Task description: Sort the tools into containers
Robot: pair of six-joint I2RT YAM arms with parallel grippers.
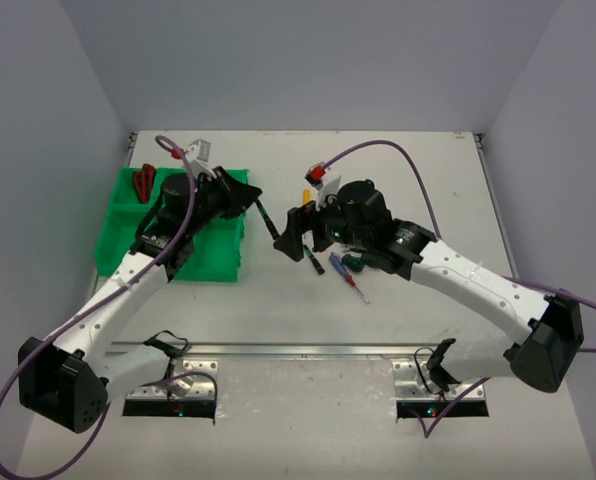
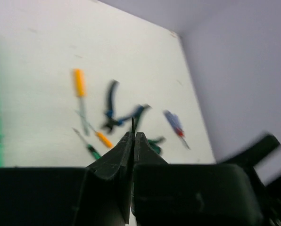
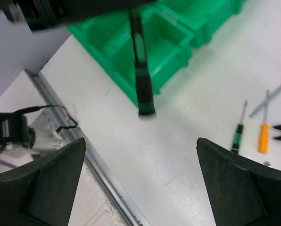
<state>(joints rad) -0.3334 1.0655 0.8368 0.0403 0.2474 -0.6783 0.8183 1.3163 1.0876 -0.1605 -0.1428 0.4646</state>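
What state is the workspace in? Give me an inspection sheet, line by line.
Surface: white table, with a metal rail along the near edge.
Job's things: green bin on the left, red-handled pliers in its far-left compartment; black-and-green screwdriver held in the air right of the bin; loose tools lying mid-table.
Clutter: nothing seen.
Grippers: left gripper shut on the screwdriver; right gripper wide open, holding nothing, facing the screwdriver.
Cables: purple cable along each arm; black wires at the bases.
Surroundings: plain grey walls on three sides.
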